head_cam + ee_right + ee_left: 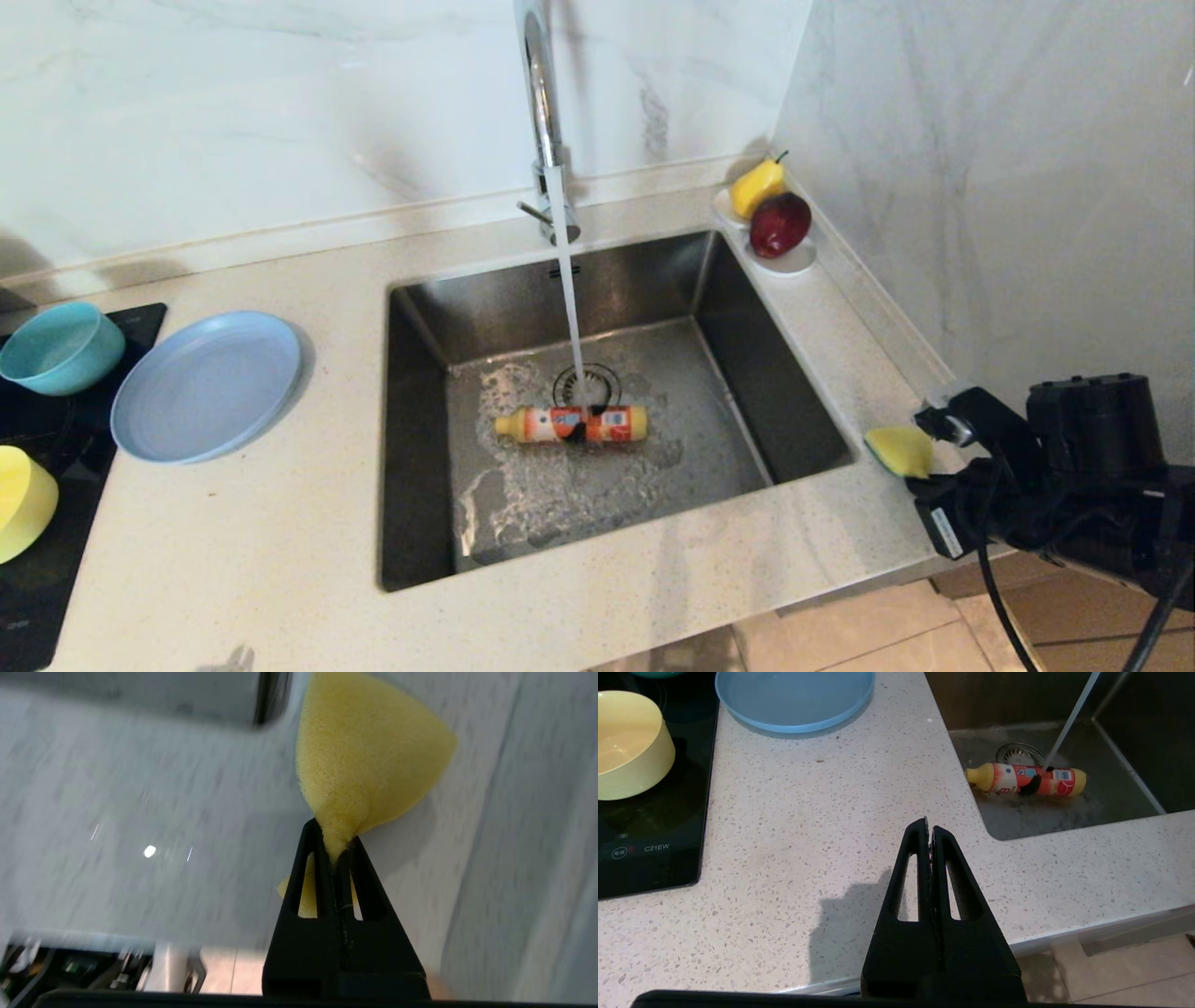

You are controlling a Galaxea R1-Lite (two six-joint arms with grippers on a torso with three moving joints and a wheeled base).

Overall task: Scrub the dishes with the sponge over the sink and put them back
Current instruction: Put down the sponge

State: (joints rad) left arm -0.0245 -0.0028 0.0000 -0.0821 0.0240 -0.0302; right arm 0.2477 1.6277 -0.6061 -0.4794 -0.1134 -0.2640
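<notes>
The right hand (337, 840) is clenched on the sponge (369, 760); one edge is pinched flat between the fingers, so most of the yellow body fans out past the tips, presumably to leave a free scrubbing face. In the head view the sponge is held at the right end of the tabletop (280, 551), just beside the near right corner of the sink (794, 392) and not yet over it.

The left hand (929, 828) is clenched on nothing and is parked above the near edge of the tabletop, left of the sink.

Water is running from the faucet (541, 103) onto a detergent bottle (571, 424) lying flat by the drain.

The dishes sit apart on the left, none in the sink: the plate (207, 385) on the tabletop, the teal bowl (61, 347) and yellow bowl (23, 502) on the black cooktop (56, 579). Judged: a dish has yet to be fetched.
</notes>
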